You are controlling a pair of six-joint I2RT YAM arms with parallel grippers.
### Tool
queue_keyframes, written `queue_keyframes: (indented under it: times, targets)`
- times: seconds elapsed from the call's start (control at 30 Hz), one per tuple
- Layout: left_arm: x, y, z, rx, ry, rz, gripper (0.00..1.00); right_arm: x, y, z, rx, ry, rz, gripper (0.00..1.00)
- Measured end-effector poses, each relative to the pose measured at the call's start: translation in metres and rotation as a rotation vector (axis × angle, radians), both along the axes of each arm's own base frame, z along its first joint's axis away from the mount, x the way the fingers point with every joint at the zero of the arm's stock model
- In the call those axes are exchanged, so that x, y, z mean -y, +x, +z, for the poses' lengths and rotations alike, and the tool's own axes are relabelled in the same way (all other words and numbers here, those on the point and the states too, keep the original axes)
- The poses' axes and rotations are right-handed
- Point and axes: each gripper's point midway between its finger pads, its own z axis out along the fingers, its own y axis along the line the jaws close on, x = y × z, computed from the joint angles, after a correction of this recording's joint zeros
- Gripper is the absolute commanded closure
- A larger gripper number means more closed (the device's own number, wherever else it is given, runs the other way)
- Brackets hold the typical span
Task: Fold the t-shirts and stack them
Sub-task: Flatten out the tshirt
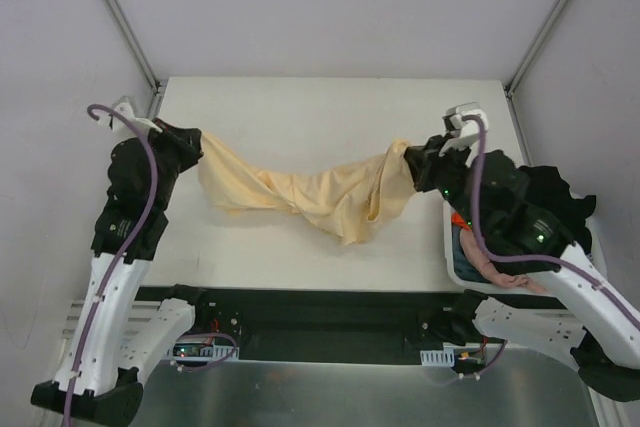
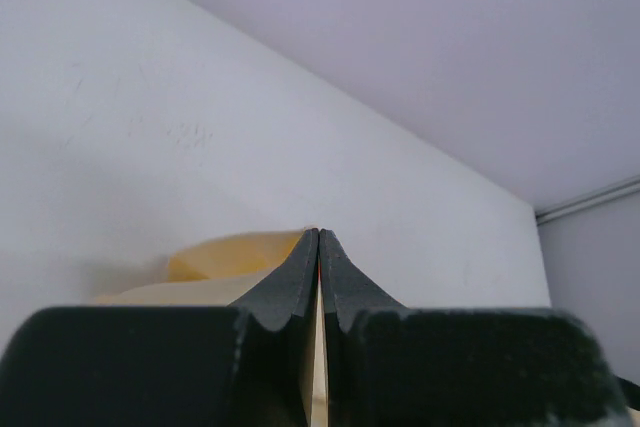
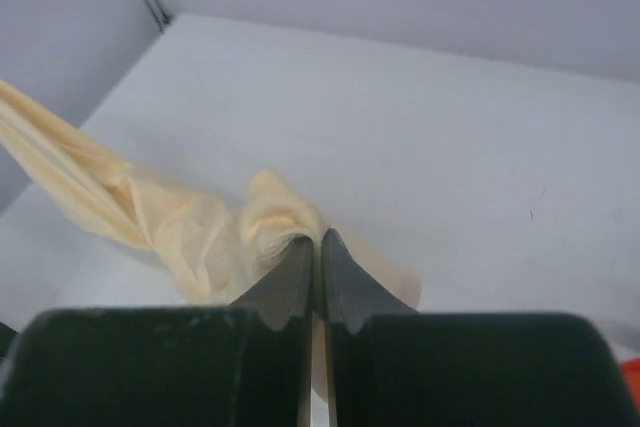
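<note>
Step in hand: opening out the pale yellow shirt (image 1: 300, 192) before folding. Left hand (image 1: 195, 152) & right hand (image 1: 412, 162) were each clenched on an edge, w/ the shirt strung between them, left of the basket (image 1: 451, 252), sagging above the counter (image 1: 330, 107). Cloth was thin, soft, twisted ropelike (crumpled mid-span). Next move prob. needs pulling taut, then laying flat. Black shirt (image 1: 565, 202) & pink shirt (image 1: 505, 275) sat at the basket.

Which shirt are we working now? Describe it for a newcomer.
Above the table, look between the two arms. The pale peach-yellow t-shirt is stretched there, both ends pinched in shut jaws. Unlike it, the other shirts sit heaped in the basket at right.
</note>
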Motion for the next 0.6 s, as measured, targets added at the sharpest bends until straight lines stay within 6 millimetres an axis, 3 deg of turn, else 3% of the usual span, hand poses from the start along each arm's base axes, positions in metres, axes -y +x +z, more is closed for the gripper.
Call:
queue_keyframes:
  times: [0.2,0.3,0.43,0.5,0.6]
  targets:
    - [-0.018,-0.052,0.102,0.280,-0.013,0.035,1.00,0.017,-0.033,0.118,0.227,0.125,0.120,0.94]
    - [-0.034,-0.074,0.134,0.364,-0.013,0.099,1.00,0.035,-0.048,0.151,0.312,0.163,0.125,0.93]
    - [-0.055,-0.087,0.152,0.400,-0.012,0.203,1.00,0.061,-0.054,0.171,0.377,0.166,0.056,0.94]
    - [-0.062,-0.086,0.147,0.377,-0.006,0.249,1.00,0.070,-0.046,0.170,0.380,0.141,-0.010,0.94]
    - [-0.069,-0.070,0.128,0.301,0.002,0.303,1.00,0.074,-0.021,0.152,0.338,0.053,-0.137,0.94]
